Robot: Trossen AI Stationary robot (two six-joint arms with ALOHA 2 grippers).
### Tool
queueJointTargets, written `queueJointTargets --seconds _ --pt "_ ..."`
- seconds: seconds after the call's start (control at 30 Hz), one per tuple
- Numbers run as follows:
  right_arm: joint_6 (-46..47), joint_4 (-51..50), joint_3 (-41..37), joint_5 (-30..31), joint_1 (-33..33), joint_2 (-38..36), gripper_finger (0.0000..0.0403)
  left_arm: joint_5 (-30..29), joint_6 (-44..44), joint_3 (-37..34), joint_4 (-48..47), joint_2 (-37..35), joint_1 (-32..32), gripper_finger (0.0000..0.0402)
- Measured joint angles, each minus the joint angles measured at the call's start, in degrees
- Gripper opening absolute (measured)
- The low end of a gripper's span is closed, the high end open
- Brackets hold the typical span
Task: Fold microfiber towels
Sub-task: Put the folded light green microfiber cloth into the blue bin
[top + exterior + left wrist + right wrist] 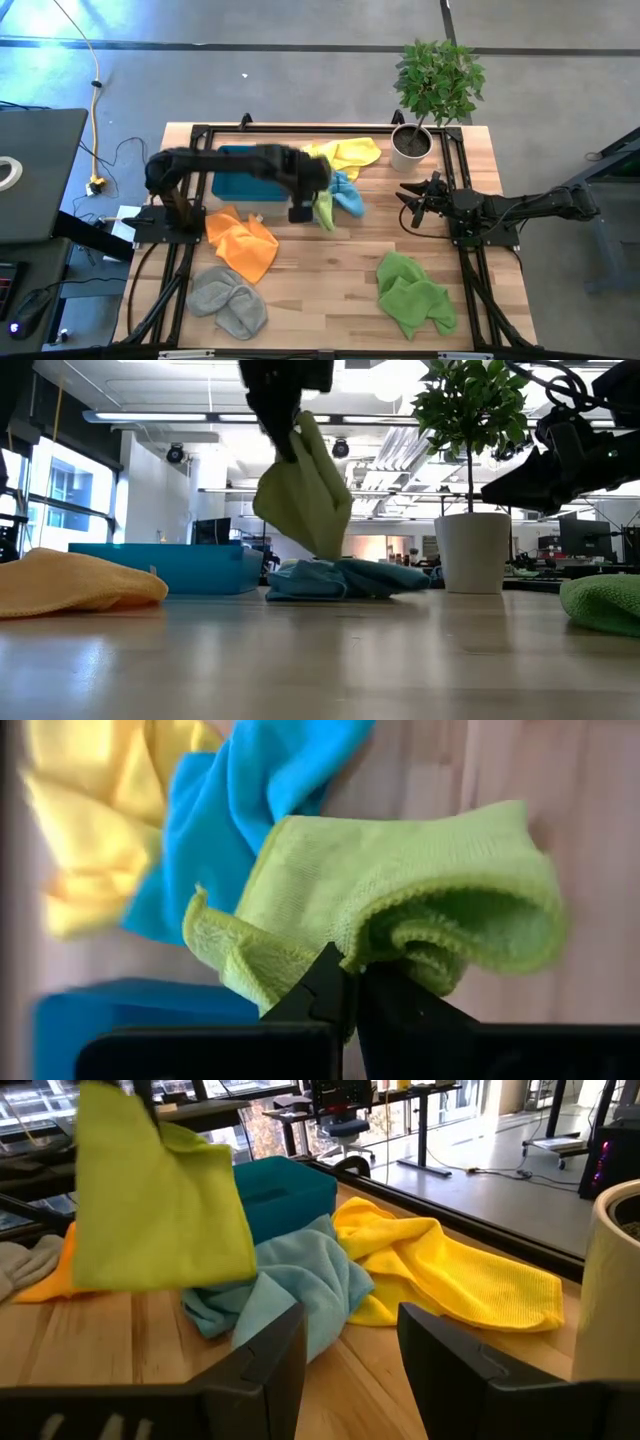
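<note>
My left gripper [300, 212] is over the table's middle, shut on the light green towel [323, 210], which hangs below it in the low view [305, 495]. The light blue towel [348, 197] lies crumpled just under it, beside the yellow towel [352, 154]. The orange towel [243, 243], the grey towel [228, 300] and the brighter green towel [412, 295] lie crumpled on the table. My right gripper [412, 200] is open and empty at the table's right, and it points toward the towels [350, 1330]. My left gripper pinches a bunched part of the light green towel's hemmed edge [372, 942] between its two fingertips [328, 982]. It comes from above, pointing down. The towel hangs slack below the fingers, its lower edge [322, 552] just over the light blue towel; I cannot tell whether they touch.
A dark teal tray [240, 182] stands at the far left of the table, under my left arm. A potted plant [412, 145] stands at the far right corner. Bare wood [320, 290] lies between the grey and the brighter green towel.
</note>
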Motion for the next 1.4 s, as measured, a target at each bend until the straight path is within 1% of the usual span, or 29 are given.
queueJointTargets --seconds 0.1,0.17,0.23,0.37,0.47,0.6,0.77,0.97,1.1,1.2,1.4 --pt "0.00 -0.30 0.00 0.00 0.00 -0.02 0.0149 9.87 -3.93 -0.02 0.57 -0.52 5.12 0.0001" --pt "0.00 -0.44 0.00 0.00 0.00 0.05 0.0149 14.66 -6.38 -0.02 1.76 -0.56 8.01 0.0001" --pt "0.00 -0.84 0.00 0.00 0.02 0.07 0.0149 16.35 -8.45 -0.02 3.06 -0.56 10.29 0.0002" --pt "0.00 -0.85 0.00 0.00 0.01 0.07 0.0149 16.58 -12.81 -0.13 3.69 -0.56 14.11 0.0012" --pt "0.00 -0.85 0.00 0.00 0.00 0.07 0.0149 15.81 -13.91 -0.94 3.22 -0.55 16.70 0.0018" --pt "0.01 -0.86 0.00 0.01 0.00 0.07 0.0149 13.32 -14.00 -3.28 2.70 -0.56 19.88 0.0016" --pt "0.00 -0.85 0.00 0.01 0.01 0.07 0.0149 11.20 -14.08 -6.70 2.10 -0.51 22.33 0.0012" --pt "0.00 -0.85 0.00 0.02 0.01 0.07 0.0149 10.82 -12.67 -6.99 -2.48 -0.53 25.60 0.0014" --pt "0.00 -0.89 0.00 0.02 0.00 0.04 0.0149 9.93 -11.20 -7.04 -5.09 -2.34 27.14 0.0012" --pt "0.00 -1.10 0.00 0.02 0.01 0.04 0.0149 7.04 -10.48 -7.04 -7.27 -3.73 27.76 0.0012" --pt "0.00 -1.25 0.00 0.02 0.00 0.04 0.0149 -2.06 -10.31 -7.05 -12.59 -4.39 27.85 0.0012"
